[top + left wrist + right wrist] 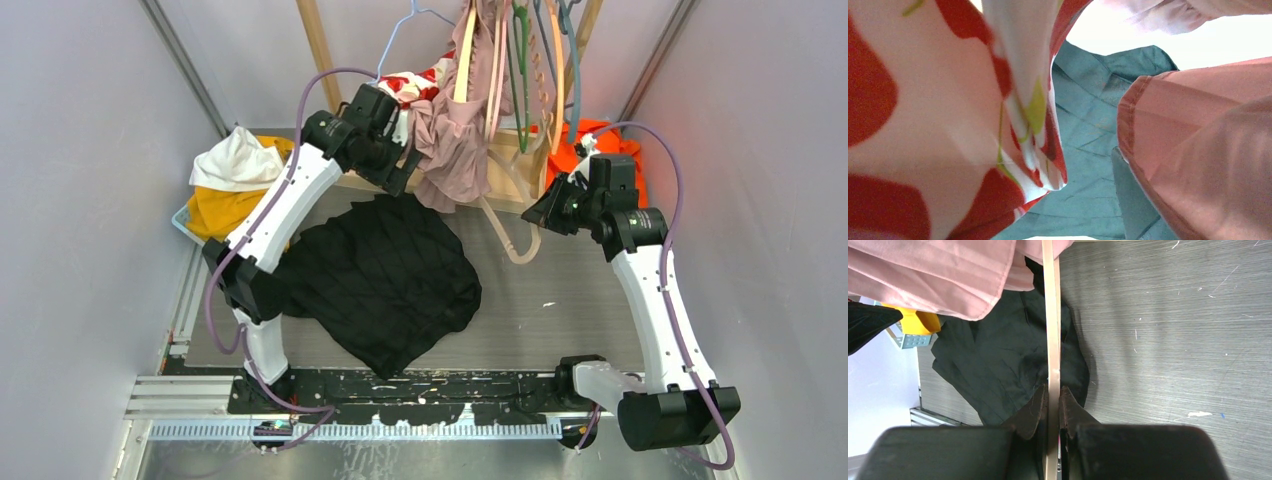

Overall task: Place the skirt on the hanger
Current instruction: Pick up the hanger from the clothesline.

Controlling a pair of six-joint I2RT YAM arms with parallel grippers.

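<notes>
The pink skirt (pixel 450 150) hangs bunched from the rack at the back, partly over a beige hanger (pixel 512 240) whose lower loop dangles below it. My right gripper (pixel 538 215) is shut on the hanger's thin bar (pixel 1051 315), which runs straight between its fingers (pixel 1035 412); the skirt's hem (pixel 933 275) shows at top left there. My left gripper (pixel 405 170) is pressed against the skirt's left side. In the left wrist view only cloth shows: the pink skirt (pixel 1198 150), a red-and-white floral cloth (pixel 923 125) and teal fabric (pixel 1088 150). Its fingers are hidden.
A black garment (pixel 385 280) lies spread on the table under the left gripper, also in the right wrist view (pixel 998 360). A bin with yellow and white clothes (pixel 235 180) sits at the back left. Orange cloth (pixel 590 150) lies back right. Several other hangers (pixel 530 60) hang on the wooden frame (pixel 318 45).
</notes>
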